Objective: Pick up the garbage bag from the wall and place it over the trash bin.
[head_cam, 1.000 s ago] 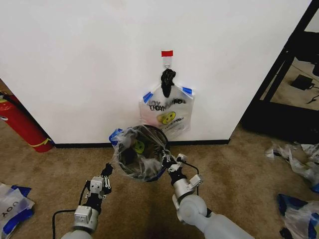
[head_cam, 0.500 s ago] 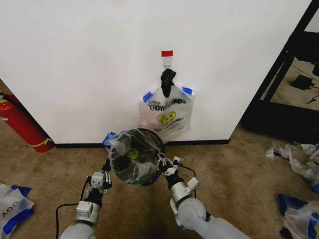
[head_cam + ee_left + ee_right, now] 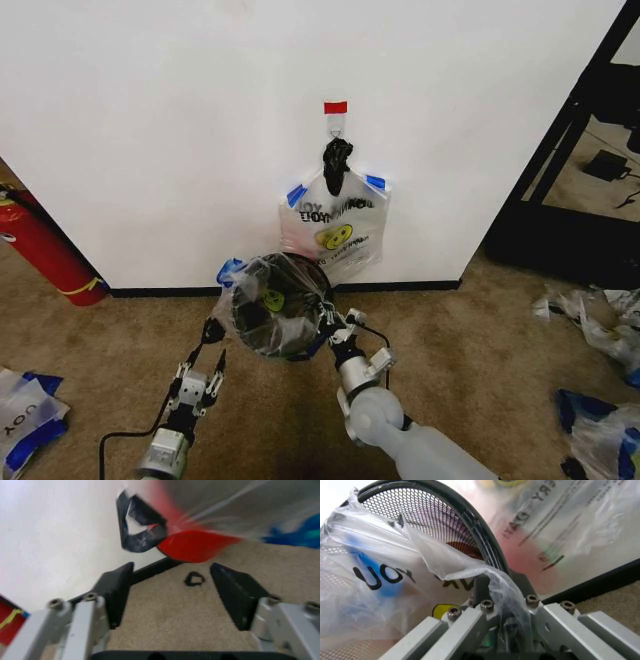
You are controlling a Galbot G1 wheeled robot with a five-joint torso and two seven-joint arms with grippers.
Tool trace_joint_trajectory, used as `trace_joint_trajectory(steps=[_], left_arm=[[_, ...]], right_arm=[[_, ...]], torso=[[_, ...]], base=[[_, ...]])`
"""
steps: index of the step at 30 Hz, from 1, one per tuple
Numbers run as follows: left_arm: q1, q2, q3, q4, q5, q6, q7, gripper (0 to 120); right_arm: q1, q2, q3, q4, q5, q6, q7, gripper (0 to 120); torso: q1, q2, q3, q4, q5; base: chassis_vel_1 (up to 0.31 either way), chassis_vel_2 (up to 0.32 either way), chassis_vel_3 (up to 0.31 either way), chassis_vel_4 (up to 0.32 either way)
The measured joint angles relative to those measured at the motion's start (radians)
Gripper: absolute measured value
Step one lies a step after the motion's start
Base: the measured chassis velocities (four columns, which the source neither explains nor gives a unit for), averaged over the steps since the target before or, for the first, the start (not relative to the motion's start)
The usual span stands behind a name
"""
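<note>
Bin (image 3: 262,325) tilted near the middle of the head view, mouth turned up toward the camera, just in front of the baseboard. Draped over its rim and down inside it, a thin whitish bag (image 3: 290,280) with a yellow smiley showing in the opening and a blue handle tab poking out at the bin's upper left.

Right gripper (image 3: 330,330) at the bin's right rim, just right of centre; in the right wrist view (image 3: 492,603), jaws pressed together on the mesh rim with a fold of the bag pinched between them. Black lettering and a blue patch of the bag visible through the plastic at the left of that view.

Left gripper (image 3: 212,345) low and left of the bin, apart from it, jaws spread with nothing between. In the left wrist view (image 3: 172,588), two dark fingers wide apart over carpet, the red base (image 3: 192,545) of the bin blurred near the top centre.

On the wall (image 3: 150,130), upper centre of the head view, a red tape strip (image 3: 335,107) above a hook, a black knotted lump (image 3: 336,160) below it, and a second bag (image 3: 338,228) with lettering and a smiley hanging flat there.

Red fire extinguisher (image 3: 40,245) at the left edge.
</note>
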Motion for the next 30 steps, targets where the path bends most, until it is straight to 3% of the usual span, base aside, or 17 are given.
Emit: trace_joint_trajectory(steps=[3, 7, 10, 11, 12, 15, 20, 30], left_arm=[[0.018, 0.006, 0.0, -0.028, -0.003, -0.012, 0.004, 77], [0.027, 0.002, 0.014, -0.133, -0.125, 0.013, -0.032, 91], [0.009, -0.016, 0.04, -0.26, -0.337, 0.107, -0.072, 100], [0.009, -0.016, 0.04, -0.26, -0.337, 0.107, -0.072, 100], [-0.004, -0.026, 0.046, -0.294, -0.408, 0.146, -0.089, 100], [-0.043, -0.057, 0.056, -0.325, -0.499, 0.221, -0.132, 97], [-0.066, -0.116, 0.054, -0.319, -0.518, 0.292, -0.206, 92], [-0.132, -0.168, 0.046, -0.275, -0.578, 0.367, -0.327, 53]], right_arm=[[0.001, 0.005, 0.004, -0.012, -0.006, 0.004, 0.0, 0], [-0.004, 0.002, 0.007, -0.013, -0.014, 0.009, 0.0, 0], [-0.009, 0.001, 0.0, -0.016, -0.03, 0.018, -0.003, 0], [-0.009, 0.001, 0.0, -0.016, -0.03, 0.018, -0.003, 0], [-0.013, 0.001, -0.004, -0.016, -0.036, 0.021, -0.005, 0], [-0.023, -0.002, -0.014, -0.01, -0.054, 0.027, -0.011, 0], [-0.032, -0.002, -0.037, 0.005, -0.09, 0.038, -0.019, 0], [-0.061, -0.002, -0.05, 0.017, -0.219, 0.095, -0.086, 0]], torso=[[0.0, 0.0, 0.0, 0.0001, 0.0], [0.0, 0.0, 0.0, -0.0003, 0.0002], [0.0, 0.0, 0.0, -0.0001, 0.0003], [0.0, 0.0, 0.0, -0.0001, 0.0003], [0.0, 0.0, 0.0, -0.0002, 0.0004], [0.0, 0.0, 0.0, -0.0004, 0.0001], [0.0, 0.0, 0.0, 0.0004, 0.0003], [0.0, 0.0, 0.0, -0.0001, 0.0001]], base=[[0.0, 0.0, 0.0, 0.0], [0.0, 0.0, 0.0, 0.0], [0.0, 0.0, 0.0, 0.0], [0.0, 0.0, 0.0, 0.0], [0.0, 0.0, 0.0, 0.0], [0.0, 0.0, 0.0, 0.0], [0.0, 0.0, 0.0, 0.0], [0.0, 0.0, 0.0, 0.0]])
